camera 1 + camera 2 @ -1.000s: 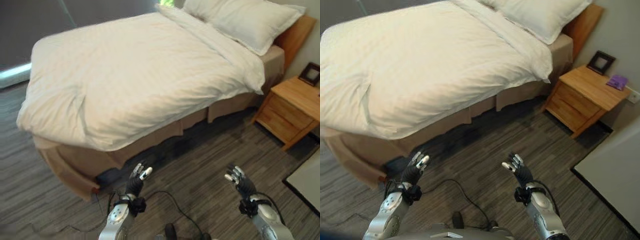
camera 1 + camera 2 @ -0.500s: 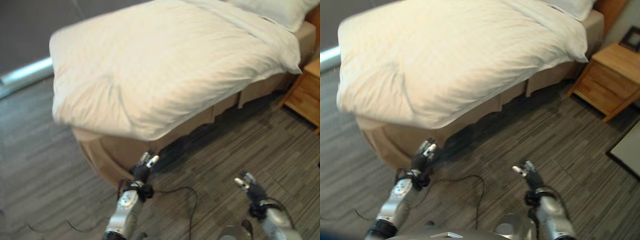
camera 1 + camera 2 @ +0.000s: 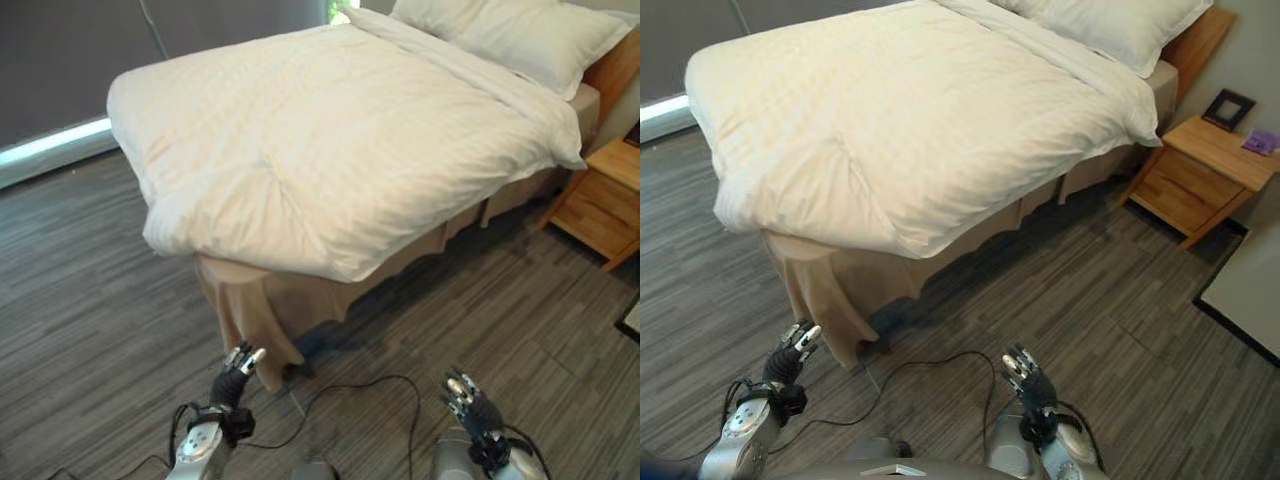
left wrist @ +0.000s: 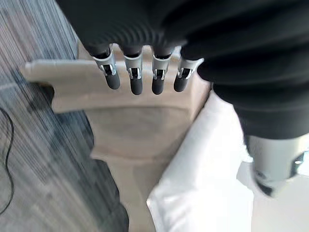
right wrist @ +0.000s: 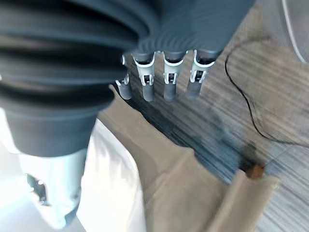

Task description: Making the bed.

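Both hands have dropped lower, fingers straight, near duvet (image 3: pixel 330 140); no legible writing.

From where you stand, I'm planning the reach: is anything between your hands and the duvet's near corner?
Only the tan bed skirt and bare floor separate the left hand and right hand from the duvet; the nightstand stands aside.
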{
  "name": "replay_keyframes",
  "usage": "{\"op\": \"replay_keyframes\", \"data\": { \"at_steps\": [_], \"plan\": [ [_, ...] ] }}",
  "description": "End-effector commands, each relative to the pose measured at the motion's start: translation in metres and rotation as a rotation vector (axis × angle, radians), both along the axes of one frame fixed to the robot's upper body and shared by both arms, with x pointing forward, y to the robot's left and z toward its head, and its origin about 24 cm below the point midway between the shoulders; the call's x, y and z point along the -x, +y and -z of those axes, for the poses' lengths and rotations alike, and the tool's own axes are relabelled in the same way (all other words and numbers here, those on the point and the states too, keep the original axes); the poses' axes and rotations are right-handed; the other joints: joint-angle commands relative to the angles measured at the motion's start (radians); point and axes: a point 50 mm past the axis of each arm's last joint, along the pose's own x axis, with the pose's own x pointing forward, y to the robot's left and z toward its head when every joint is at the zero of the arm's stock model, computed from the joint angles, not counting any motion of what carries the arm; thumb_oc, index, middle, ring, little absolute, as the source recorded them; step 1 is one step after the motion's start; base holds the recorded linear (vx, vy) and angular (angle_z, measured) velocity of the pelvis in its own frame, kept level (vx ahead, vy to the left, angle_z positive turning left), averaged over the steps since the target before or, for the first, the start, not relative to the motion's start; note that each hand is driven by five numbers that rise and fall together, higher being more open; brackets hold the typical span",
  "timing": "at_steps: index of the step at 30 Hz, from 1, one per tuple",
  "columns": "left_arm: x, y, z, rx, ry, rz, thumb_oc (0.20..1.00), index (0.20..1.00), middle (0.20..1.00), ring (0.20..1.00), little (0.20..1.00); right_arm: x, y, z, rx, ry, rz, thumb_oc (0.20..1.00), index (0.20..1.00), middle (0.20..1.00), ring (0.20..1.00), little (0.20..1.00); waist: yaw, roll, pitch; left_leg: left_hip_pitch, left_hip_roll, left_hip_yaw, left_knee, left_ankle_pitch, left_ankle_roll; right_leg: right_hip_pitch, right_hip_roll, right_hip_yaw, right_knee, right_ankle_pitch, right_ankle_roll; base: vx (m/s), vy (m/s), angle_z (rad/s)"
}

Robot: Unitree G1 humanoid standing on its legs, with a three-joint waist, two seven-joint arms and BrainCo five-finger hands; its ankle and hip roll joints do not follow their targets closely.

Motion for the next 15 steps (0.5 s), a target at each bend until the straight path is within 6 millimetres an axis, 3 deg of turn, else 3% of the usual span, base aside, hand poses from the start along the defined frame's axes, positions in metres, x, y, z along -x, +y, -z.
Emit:
{"op": "replay_keyframes", "data": {
  "at_steps": [1,5,15],
  "plan": [
    [-0.029,-0.025,-0.026,0.046,-0.176,0.095,1.0,1.0,1.0,1.0,1.0,-0.036,-0.01,-0.033,0.064,-0.187,-0.024,1.0,1.0,1.0,1.0,1.0,-0.016,0.013,0.002,0.113,-0.046,-0.053,-0.215,0.107,-0.022,0.131,0.042,-0.015,-0.242,0.081,0.006,0.0,-0.032,0.06],
    [-0.023,-0.039,-0.019,0.117,-0.156,0.106,1.0,1.0,1.0,1.0,1.0,-0.043,0.002,-0.037,0.054,-0.211,-0.097,1.0,1.0,1.0,1.0,1.0,0.012,-0.005,-0.036,0.1,-0.051,-0.027,-0.211,0.113,-0.03,0.229,0.067,0.021,-0.377,0.067,-0.004,0.01,-0.048,-0.35],
    [-0.019,-0.046,-0.016,0.115,-0.131,0.153,1.0,1.0,1.0,1.0,1.0,-0.028,-0.002,-0.025,0.086,-0.132,-0.118,1.0,1.0,1.0,1.0,1.0,0.007,-0.01,-0.052,0.121,-0.045,-0.03,-0.237,0.127,-0.044,0.295,0.077,0.006,-0.44,0.059,-0.012,0.02,-0.059,-0.03]
  ]
}}
